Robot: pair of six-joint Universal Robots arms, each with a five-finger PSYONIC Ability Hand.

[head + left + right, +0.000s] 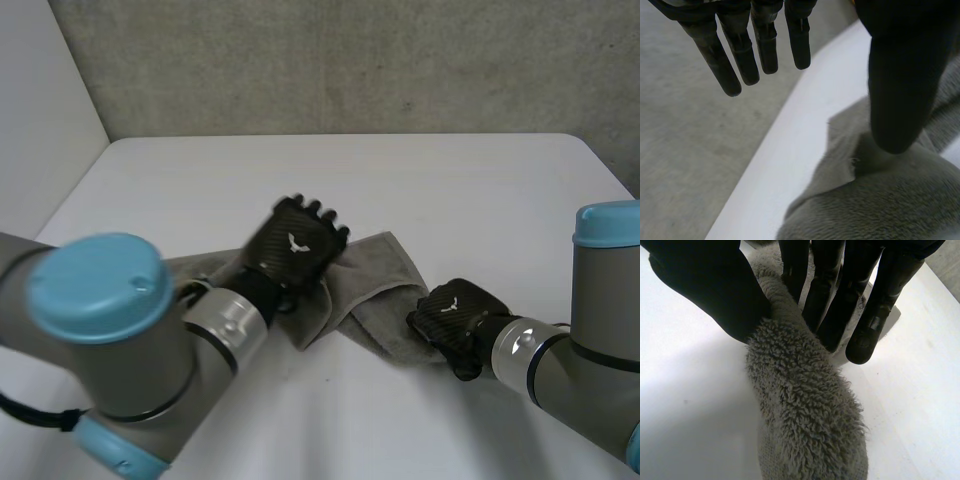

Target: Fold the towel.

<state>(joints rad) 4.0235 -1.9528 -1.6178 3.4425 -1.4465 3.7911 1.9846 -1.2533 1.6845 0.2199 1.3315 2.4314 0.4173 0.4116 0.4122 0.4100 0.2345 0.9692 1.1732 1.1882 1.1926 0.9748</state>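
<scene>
On the head camera I see the grey towel (375, 275) lying rumpled on the white table (400, 180), on the side nearest the robot and roughly centred. It runs across from under the left arm (110, 340) towards the right arm (590, 330). The left robot hand (298, 245) is over the towel's middle, back upward, with its fingers pointing to about one o'clock past the cloth's far edge. The right robot hand (452, 312) sits at about four o'clock from the left one, at the towel's right-hand end. A grey wall (350, 60) stands behind the table at twelve o'clock.

On the left wrist camera the left robot hand is wide. Its fingers (767, 45) are straight, set well apart from the thumb (900, 75), and clear of the cloth. The thumb tip comes down at a raised corner of the towel (880, 200). I cannot tell whether it actually touches. Bare table (805, 130) lies between the fingers and the cloth.

On the right wrist camera the right robot hand is closed on the towel. The thumb (705, 285) is on one side and the fingers (832, 295) on the other, pinching a thick fluffy ridge of the towel (805, 415) between them. The ridge stands up from the table (690, 405).
</scene>
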